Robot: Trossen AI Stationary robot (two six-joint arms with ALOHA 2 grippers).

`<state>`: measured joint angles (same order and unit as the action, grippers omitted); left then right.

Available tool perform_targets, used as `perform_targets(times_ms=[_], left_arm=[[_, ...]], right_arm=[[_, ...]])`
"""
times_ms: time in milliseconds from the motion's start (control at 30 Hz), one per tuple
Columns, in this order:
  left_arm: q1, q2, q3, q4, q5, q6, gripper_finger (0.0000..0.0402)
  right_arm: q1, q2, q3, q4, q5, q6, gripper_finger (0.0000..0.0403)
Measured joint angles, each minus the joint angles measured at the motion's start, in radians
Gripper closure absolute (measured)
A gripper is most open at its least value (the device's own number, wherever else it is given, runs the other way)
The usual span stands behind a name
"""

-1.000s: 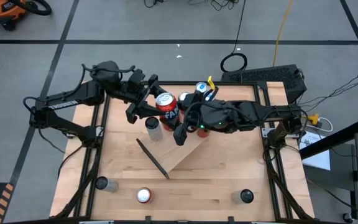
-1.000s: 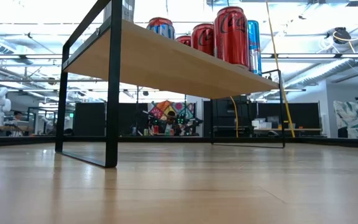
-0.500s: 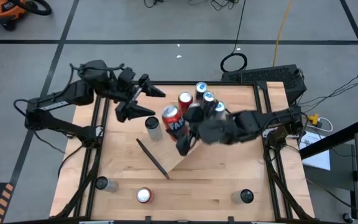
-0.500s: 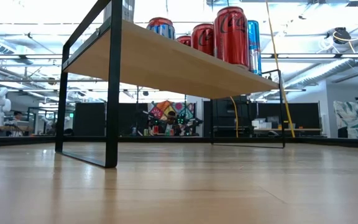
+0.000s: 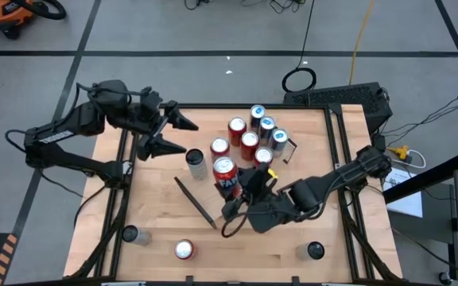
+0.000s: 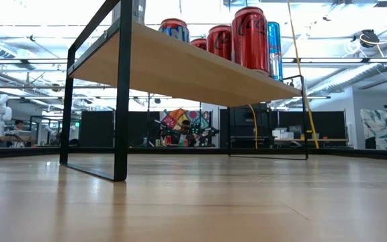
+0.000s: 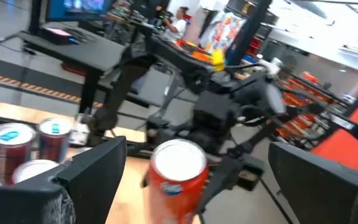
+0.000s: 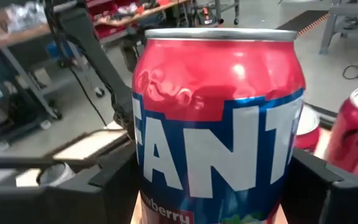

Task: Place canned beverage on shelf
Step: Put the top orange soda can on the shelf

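Note:
A red and blue Fanta can (image 5: 226, 176) stands upright over the near end of the light-wood shelf (image 5: 211, 205), between the fingers of my right gripper (image 5: 232, 195), which is shut on it. Several more cans (image 5: 250, 141) stand on the shelf's far half, and they also show in the low view (image 6: 248, 37). My left gripper (image 5: 173, 135) is open and empty over the table's far left, to the left of the shelf. In the left wrist view the Fanta can's silver top (image 7: 178, 162) shows between its two spread fingers, farther off. My right gripper pinches the Fanta can by its side wall (image 8: 143, 180), one finger (image 8: 114, 183) on each side, low on the can. The fingers come level from the table's near right side. The can is upright; whether its bottom rests on the shelf, I cannot tell.
A silver can (image 5: 196, 164) stands just left of the Fanta can. The shelf's black bracket (image 5: 195, 202) runs slantwise at its near end. On the table's near strip stand a dark can (image 5: 131, 234), a red can (image 5: 184, 250) and another dark can (image 5: 315, 251).
My right gripper has carried the Fanta can, upright, from beside the far cans along the shelf toward the table's near edge. My left arm has drawn back toward the table's left edge, its gripper opened wider.

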<state>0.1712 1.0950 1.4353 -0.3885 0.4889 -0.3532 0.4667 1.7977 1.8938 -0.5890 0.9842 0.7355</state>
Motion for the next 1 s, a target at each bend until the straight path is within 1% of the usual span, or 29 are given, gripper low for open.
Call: perform_targets(times_ms=[67, 167, 333, 467, 633, 767, 833, 900, 1000], left_arm=[[-0.027, 0.000, 0.000, 0.002, -0.002, 0.001, 0.0006], [-0.073, 0.000, 0.000, 0.002, -0.047, 0.002, 0.0006], [-0.161, 0.000, 0.000, -0.013, -0.162, 0.003, 0.0006], [-0.214, 0.001, 0.000, -0.026, -0.238, 0.002, 0.0006], [-0.240, 0.000, 0.000, -0.037, -0.289, -0.014, 0.0006], [-0.246, 0.017, -0.001, -0.067, -0.295, -0.031, 0.0006], [-0.246, 0.032, -0.001, -0.064, -0.280, -0.030, 0.0006], [-0.246, 0.048, -0.002, -0.034, -0.248, -0.031, 0.0006], [-0.246, 0.074, -0.002, -0.006, -0.171, -0.030, 0.0006]], right_arm=[[0.000, 0.000, -0.033, 0.064, 0.010, 0.013, 0.0129], [0.000, 0.000, -0.040, 0.153, 0.012, -0.026, 0.0129], [-0.007, -0.005, -0.038, 0.337, 0.044, -0.205, 0.0129], [-0.021, -0.009, -0.038, 0.496, 0.044, -0.343, 0.0128], [-0.029, -0.016, -0.038, 0.689, 0.043, -0.481, 0.0128], [-0.035, -0.017, -0.038, 0.812, 0.037, -0.572, 0.0128], [-0.036, -0.017, -0.038, 0.866, 0.037, -0.611, 0.0128], [-0.039, -0.017, -0.038, 0.898, 0.016, -0.639, 0.0128], [-0.044, -0.017, -0.037, 0.922, -0.032, -0.643, 0.0128]])
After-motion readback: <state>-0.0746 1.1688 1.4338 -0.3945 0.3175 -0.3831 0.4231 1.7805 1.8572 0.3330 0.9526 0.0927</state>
